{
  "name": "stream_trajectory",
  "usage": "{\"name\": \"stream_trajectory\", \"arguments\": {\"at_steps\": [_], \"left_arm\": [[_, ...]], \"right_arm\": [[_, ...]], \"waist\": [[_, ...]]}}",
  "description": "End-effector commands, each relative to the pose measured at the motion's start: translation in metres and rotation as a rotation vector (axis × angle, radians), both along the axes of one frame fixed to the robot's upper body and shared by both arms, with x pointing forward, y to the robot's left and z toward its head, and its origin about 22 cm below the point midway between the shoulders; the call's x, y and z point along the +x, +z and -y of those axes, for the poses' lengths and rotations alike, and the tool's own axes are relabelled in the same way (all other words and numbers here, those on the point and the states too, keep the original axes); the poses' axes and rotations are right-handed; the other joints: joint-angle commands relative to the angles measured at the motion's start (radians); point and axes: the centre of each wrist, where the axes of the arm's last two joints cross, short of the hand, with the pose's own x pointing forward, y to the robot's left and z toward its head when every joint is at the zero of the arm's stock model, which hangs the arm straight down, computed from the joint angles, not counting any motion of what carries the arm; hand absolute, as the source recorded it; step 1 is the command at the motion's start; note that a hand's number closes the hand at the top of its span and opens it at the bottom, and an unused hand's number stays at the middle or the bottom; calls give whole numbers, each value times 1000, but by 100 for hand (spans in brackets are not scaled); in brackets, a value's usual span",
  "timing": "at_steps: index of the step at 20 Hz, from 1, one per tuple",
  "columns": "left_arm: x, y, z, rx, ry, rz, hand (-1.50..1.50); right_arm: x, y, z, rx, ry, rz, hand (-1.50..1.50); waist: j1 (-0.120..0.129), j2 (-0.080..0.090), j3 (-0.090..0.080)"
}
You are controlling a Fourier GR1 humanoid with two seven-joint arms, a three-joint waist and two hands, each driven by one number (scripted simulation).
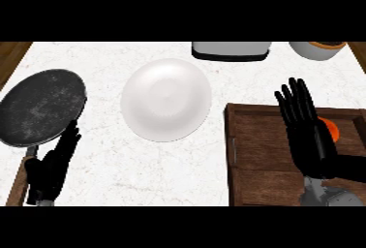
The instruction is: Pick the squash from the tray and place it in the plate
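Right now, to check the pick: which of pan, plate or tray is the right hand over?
The brown wooden tray at right: the open right hand shows over it, partly hiding the orange squash. The plate and pan lie left.

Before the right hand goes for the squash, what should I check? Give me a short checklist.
1. Squash on tray: ok, mostly hidden behind the right hand.
2. Right hand open: ok, fingers straight, over the tray.
3. Squash grasped: not ok, no fingers round it.
4. Squash's lie for a grasp: cannot tell.
5. Plate free: ok, nothing shows on it.
6. Left hand out of the way: ok, lower left by the pan.
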Motion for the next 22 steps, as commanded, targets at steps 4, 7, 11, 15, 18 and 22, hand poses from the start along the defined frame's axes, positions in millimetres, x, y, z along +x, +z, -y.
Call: {"name": "stream_trajectory", "arguments": {"at_steps": [4, 7, 11, 15, 18, 22], "left_arm": [[42, 34, 16, 59, -69, 148, 0], [45, 48, 22, 56, -115, 191, 0], [60, 53, 36, 49, -156, 183, 0], [88, 73, 46, 41, -139, 173, 0], [98, 68, 50, 33, -126, 172, 0], [81, 72, 37, 48, -146, 168, 0]], "right_arm": [[58, 47, 25, 6, -320, -62, -150], [43, 27, 77, -660, -270, -68, -150], [61, 0, 72, -647, -597, -272, -150], [50, -28, 26, -636, -524, -275, -150], [51, -28, 37, -799, -571, -255, -150], [40, -1, 44, -910, -688, -192, -150]], "waist": [[-22, -12, 8], [-13, 16, -45], [-11, -6, 5], [-29, -18, 10], [-36, -18, 9], [-39, -25, 8]]}}
